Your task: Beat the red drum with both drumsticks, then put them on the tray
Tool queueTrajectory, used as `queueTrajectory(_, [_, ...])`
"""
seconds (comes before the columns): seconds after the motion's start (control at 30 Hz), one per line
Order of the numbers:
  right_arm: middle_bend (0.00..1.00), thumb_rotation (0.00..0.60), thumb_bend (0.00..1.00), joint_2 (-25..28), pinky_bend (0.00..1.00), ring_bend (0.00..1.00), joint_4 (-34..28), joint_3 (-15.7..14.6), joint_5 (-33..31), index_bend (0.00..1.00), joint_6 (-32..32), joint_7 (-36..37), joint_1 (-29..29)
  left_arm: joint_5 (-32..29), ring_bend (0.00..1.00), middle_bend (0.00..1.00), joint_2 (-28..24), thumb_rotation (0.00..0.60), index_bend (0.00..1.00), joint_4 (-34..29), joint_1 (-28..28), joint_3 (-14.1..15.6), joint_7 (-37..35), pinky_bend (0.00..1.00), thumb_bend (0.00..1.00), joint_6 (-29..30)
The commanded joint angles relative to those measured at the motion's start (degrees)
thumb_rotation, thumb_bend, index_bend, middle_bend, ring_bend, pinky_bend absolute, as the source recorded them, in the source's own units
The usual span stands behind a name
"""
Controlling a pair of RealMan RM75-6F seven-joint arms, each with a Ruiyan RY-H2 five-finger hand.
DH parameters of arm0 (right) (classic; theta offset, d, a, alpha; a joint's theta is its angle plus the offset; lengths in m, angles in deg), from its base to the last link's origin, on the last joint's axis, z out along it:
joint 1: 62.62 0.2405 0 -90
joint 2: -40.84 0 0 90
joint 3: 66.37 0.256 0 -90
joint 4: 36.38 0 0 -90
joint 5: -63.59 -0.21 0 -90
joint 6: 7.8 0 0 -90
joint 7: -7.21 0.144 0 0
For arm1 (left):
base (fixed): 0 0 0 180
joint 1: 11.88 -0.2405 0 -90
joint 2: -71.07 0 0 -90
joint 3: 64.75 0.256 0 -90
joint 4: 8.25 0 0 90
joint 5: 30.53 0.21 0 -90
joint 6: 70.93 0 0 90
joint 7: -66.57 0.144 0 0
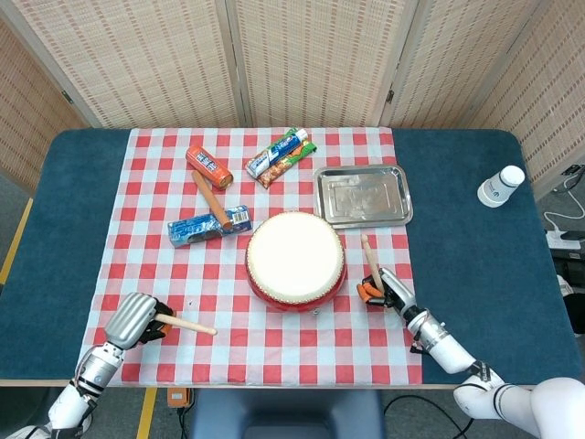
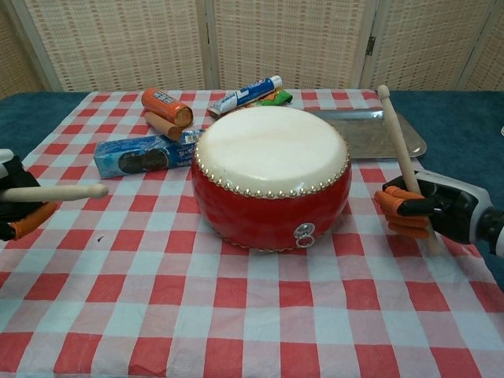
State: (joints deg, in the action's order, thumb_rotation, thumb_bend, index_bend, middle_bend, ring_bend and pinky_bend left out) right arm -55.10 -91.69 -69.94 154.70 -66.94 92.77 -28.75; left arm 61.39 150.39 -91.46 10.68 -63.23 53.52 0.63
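Gripping one drumstick each: right hand [image 2: 421, 211] holds right drumstick [image 2: 396, 142] tilted toward red drum [image 2: 272, 177], tip short of drumhead; left hand [image 1: 131, 320] holds left drumstick [image 2: 55, 192] level, well apart. Bring left closer, strike head centre. Tray [image 1: 363, 195] beyond drum.

Red drum [image 1: 296, 260] centred on checked cloth [image 1: 155, 265], steel tray [image 1: 363, 195] just behind to the right. Right robot hand [image 1: 380, 289] beside drum, gripping drumstick [image 1: 367, 254] tilted up toward it. Left robot hand [image 1: 132, 320] near front-left cloth corner, holding second drumstick [image 1: 187, 324] pointing right.
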Motion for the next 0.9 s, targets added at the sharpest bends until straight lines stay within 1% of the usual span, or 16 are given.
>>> queueTrajectory(0.03, [1.0, 0.6, 0.66, 7.9, 1.0, 1.0, -10.4, 0.58, -0.09, 1.0, 2.54, -13.26, 2.08, 0.3, 1.0, 1.0, -0.99, 0.6, 1.0, -0.52, 0.46, 0.03, 1.11, 1.0, 0.62, -0.48])
queueTrajectory(0.07, [1.0, 0.6, 0.66, 10.38, 1.0, 1.0, -13.75, 0.9, -0.61, 1.0, 3.68, -17.09, 2.69, 0.44, 1.0, 1.0, -1.35, 0.6, 1.0, -0.76, 0.62, 0.0, 1.57, 1.0, 0.62, -0.54])
queueTrajectory(0.1, [1.0, 0.6, 0.67, 13.83, 1.0, 1.0, -18.59, 1.68, -2.02, 1.0, 5.34, -22.11, 3.43, 0.63, 1.0, 1.0, -1.82, 0.6, 1.0, -1.09, 0.82, -0.08, 2.18, 1.0, 0.62, -0.57])
queueTrajectory(0.2, [1.0, 0.6, 0.67, 21.65, 1.0, 1.0, -29.17, 3.63, -6.37, 1.0, 9.29, -34.03, 5.08, 0.98, 1.0, 1.0, -2.86, 0.6, 1.0, -2.06, 1.41, -0.52, 3.61, 1.0, 0.62, -0.62])
queueTrajectory(0.23, [1.0, 0.6, 0.67, 25.22, 1.0, 1.0, -33.32, 4.38, -8.29, 1.0, 11.26, -39.08, 6.1, 1.15, 1.0, 1.0, -3.31, 0.6, 1.0, -2.64, 1.72, -0.91, 4.5, 1.0, 0.62, -0.48])
queueTrajectory(0.3, [1.0, 0.6, 0.67, 30.88, 1.0, 1.0, -39.42, 5.71, -11.91, 1.0, 14.97, -46.75, 8.27, 1.38, 1.0, 1.0, -4.09, 0.6, 1.0, -3.9, 2.5, -1.78, 6.36, 1.0, 0.62, -0.49])
queueTrajectory(0.4, [1.0, 0.6, 0.67, 37.76, 1.0, 1.0, -45.61, 7.04, -17.05, 1.0, 21.05, -56.52, 12.25, 0.55, 1.0, 1.0, -5.03, 0.6, 1.0, -6.29, 4.23, -3.72, 9.1, 1.0, 0.62, -1.68])
queueTrajectory(0.47, [1.0, 0.6, 0.67, 40.85, 1.0, 1.0, -47.46, 7.76, -20.86, 1.0, 25.25, -60.85, 15.15, -0.38, 1.0, 1.0, -5.31, 0.6, 1.0, -7.8, 5.44, -5.14, 11.29, 1.0, 0.62, -2.71])
queueTrajectory(0.5, [1.0, 0.6, 0.67, 42.61, 1.0, 1.0, -47.93, 7.96, -23.52, 1.0, 28.57, -63.39, 17.42, -1.36, 1.0, 1.0, -5.33, 0.6, 1.0, -8.82, 6.25, -6.16, 13.06, 1.0, 0.62, -3.54])
queueTrajectory(0.57, [1.0, 0.6, 0.67, 44.47, 1.0, 1.0, -47.82, 8.21, -26.97, 1.0, 32.08, -67.14, 20.73, -3.26, 1.0, 1.0, -5.3, 0.6, 1.0, -10.39, 7.69, -7.67, 15.85, 1.0, 0.62, -5.38])
queueTrajectory(0.63, [1.0, 0.6, 0.67, 45.78, 1.0, 1.0, -46.99, 7.45, -31.35, 1.0, 35.0, -72.04, 24.54, -5.92, 1.0, 1.0, -4.79, 0.6, 1.0, -11.66, 9.42, -9.49, 19.26, 1.0, 0.62, -7.51])
queueTrajectory(0.77, [1.0, 0.6, 0.67, 46.51, 1.0, 1.0, -45.39, 4.13, -40.67, 1.0, 37.46, -79.66, 31.77, -11.25, 1.0, 1.0, -3.1, 0.6, 1.0, -12.38, 12.63, -12.46, 27.48, 1.0, 0.62, -10.72])
queueTrajectory(0.8, [1.0, 0.6, 0.67, 46.27, 1.0, 1.0, -44.94, 2.45, -43.36, 1.0, 37.46, -82.06, 33.91, -13.17, 1.0, 1.0, -2.48, 0.6, 1.0, -12.46, 13.58, -13.3, 30.27, 1.0, 0.62, -11.5])
queueTrajectory(0.9, [1.0, 0.6, 0.67, 44.71, 1.0, 1.0, -44.44, -2.58, -50.45, 1.0, 36.72, -87.69, 39.18, -19.16, 1.0, 1.0, -1.1, 0.6, 1.0, -12.96, 15.84, -15.22, 35.22, 1.0, 0.62, -13.79])
